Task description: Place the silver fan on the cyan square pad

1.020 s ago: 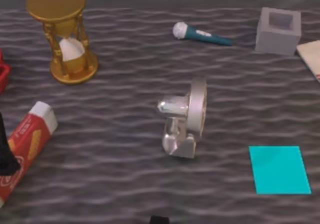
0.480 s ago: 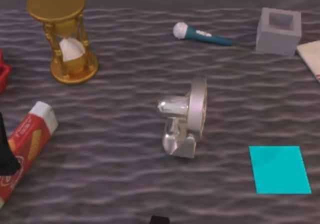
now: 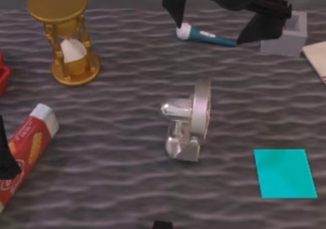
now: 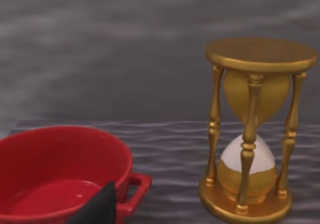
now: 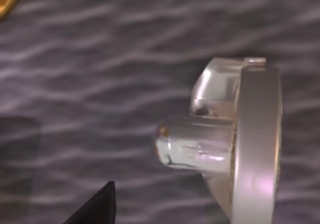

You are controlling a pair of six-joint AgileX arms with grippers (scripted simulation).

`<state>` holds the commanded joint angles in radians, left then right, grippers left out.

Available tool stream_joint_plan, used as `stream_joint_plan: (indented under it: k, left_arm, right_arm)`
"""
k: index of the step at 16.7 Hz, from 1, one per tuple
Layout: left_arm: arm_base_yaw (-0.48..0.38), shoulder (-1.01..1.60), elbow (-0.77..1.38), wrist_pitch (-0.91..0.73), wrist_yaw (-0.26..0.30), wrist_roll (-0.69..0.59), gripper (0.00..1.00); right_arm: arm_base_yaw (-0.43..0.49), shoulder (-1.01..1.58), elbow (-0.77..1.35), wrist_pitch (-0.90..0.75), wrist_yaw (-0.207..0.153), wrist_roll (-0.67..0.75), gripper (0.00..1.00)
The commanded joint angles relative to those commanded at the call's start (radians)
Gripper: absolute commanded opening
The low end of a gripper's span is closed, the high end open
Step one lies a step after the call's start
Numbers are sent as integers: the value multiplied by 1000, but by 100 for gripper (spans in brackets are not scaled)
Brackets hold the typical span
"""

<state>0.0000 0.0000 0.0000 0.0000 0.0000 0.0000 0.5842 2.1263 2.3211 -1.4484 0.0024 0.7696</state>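
The silver fan (image 3: 188,122) stands upright near the table's middle, its ring cage edge-on and its motor housing pointing left. In the right wrist view the fan (image 5: 225,144) fills the frame beside one dark fingertip (image 5: 97,209). The cyan square pad (image 3: 284,173) lies flat at the front right, with nothing on it. My right gripper (image 3: 209,32) hangs open at the back of the table, above the microphone and well behind the fan. My left gripper (image 3: 5,160) is parked at the left edge.
A gold hourglass (image 3: 69,35) stands back left, a red pot (image 4: 60,174) beside it. A teal microphone (image 3: 214,36) and a grey hollow box (image 3: 285,40) lie at the back. A red and white tube (image 3: 28,147) lies front left.
My right arm has come into the top view from the back edge with its fingers spread. The fan, the pad and the left arm have not moved.
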Motion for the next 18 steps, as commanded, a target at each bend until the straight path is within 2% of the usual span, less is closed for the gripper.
stream_joint_plan:
  k: [3,6,13,18]
  left_arm:
    - [0,0,0,0,0,0,100]
    - [0,0,0,0,0,0,100]
    - [0,0,0,0,0,0,100]
    - [0,0,0,0,0,0,100]
  right_arm:
    - [37,154,62,-127,1,32,100]
    - [53,213,81,-184,2,44,100]
    - [49,210,62,-166,2,41,100]
    - [52,172,-139,-14,2,43,100]
